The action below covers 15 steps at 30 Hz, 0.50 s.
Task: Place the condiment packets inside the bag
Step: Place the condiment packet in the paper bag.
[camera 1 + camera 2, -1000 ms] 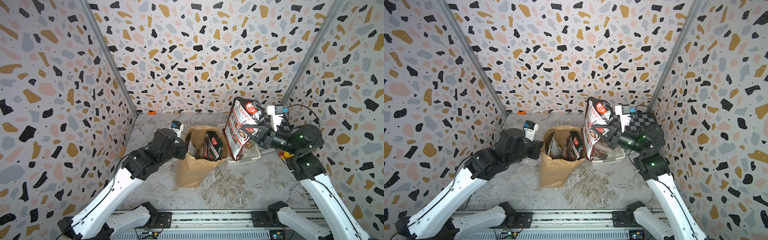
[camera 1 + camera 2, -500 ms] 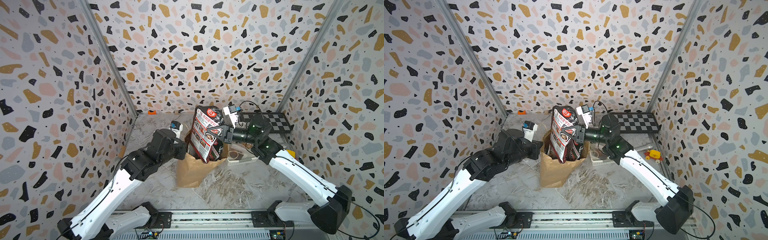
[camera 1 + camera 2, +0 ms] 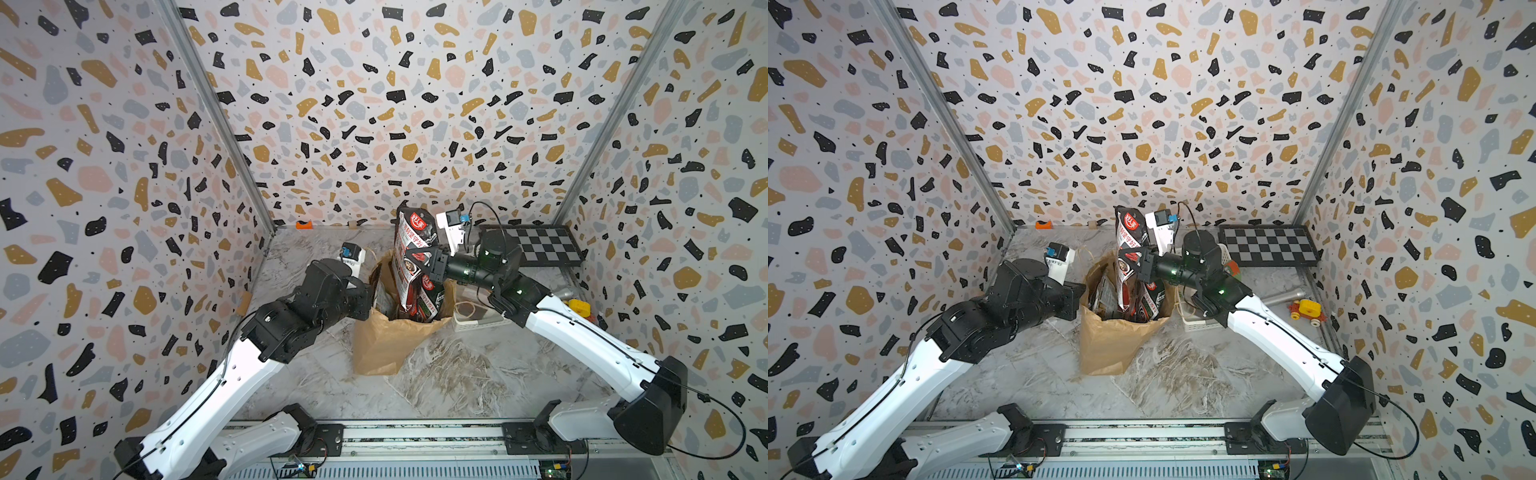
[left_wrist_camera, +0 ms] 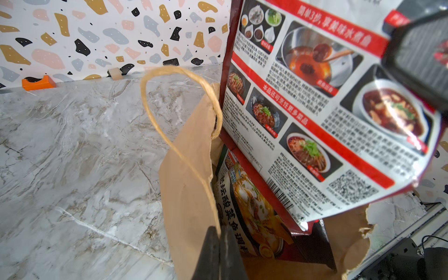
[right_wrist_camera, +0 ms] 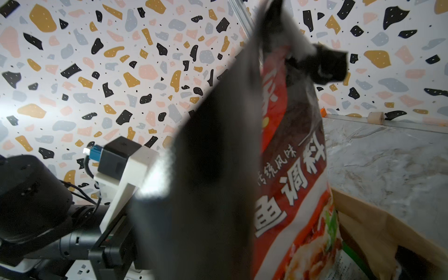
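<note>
In both top views the right gripper is clamped on the large packet at mid-height. The packet stands upright, its lower end inside the bag and its top well above the rim. The left gripper is closed on the bag's rim. The left wrist view shows that pinch, the packet's back with QR code, barcode and "简单3步", and a green-orange packet inside reading "酸菜鱼调". The right wrist view reads "鱼调料". The pouch looks glossy, floppy and probably slippery; a sealed edge seems the surest hold
</note>
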{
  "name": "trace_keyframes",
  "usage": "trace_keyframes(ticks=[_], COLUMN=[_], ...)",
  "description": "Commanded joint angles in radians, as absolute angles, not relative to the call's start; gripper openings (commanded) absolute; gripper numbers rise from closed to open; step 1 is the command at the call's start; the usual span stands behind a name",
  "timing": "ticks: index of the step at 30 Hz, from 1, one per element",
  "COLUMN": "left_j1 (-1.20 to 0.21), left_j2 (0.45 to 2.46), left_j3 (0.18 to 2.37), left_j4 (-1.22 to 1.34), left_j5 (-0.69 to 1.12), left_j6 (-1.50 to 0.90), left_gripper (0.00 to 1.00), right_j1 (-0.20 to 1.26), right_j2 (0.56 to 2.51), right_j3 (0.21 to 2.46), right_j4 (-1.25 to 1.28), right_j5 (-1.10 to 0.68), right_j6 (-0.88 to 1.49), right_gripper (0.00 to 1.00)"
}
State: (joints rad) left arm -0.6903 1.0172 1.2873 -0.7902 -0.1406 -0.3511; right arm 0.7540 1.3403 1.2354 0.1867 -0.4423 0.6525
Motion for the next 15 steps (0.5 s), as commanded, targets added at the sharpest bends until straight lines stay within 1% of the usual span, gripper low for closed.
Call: trace_keyframes(ticks=[1,7,10,13,14,15], left_j1=[-0.692,-0.692,-0.692,-0.692,-0.692,-0.692], left_j2=[1.0,1.003,1.005,1.003,1.004,1.003], left_j3=[1.282,1.28,1.279,1.278,1.278,1.277], left_j4=[-0.757,-0.757,-0.759,-0.759,-0.759,-0.758], left_j5=[-0.141,-0.145,-0.142,-0.142,-0.144,-0.145], left_j6=[-0.337,-0.337,-0.338,-0.339,-0.338,-0.337], left_gripper=[0.0,0.0,0.0,0.0,0.0,0.0], right_j1=[0.828,1.03,1.095,1.118,1.118,1.118], right_j2=[1.271,1.281,1.301,1.306,1.303,1.299], right_j3=[1.176,1.007,0.99,0.996,0.998,0.999], right_j4=[0.321,0.49,0.505,0.459,0.436,0.404], right_j5=[-0.223,0.085,0.15,0.187,0.196,0.205], right_j6=[0.566,0.501,0.495,0.502,0.506,0.51], right_gripper=[0.0,0.0,0.0,0.0,0.01,0.06])
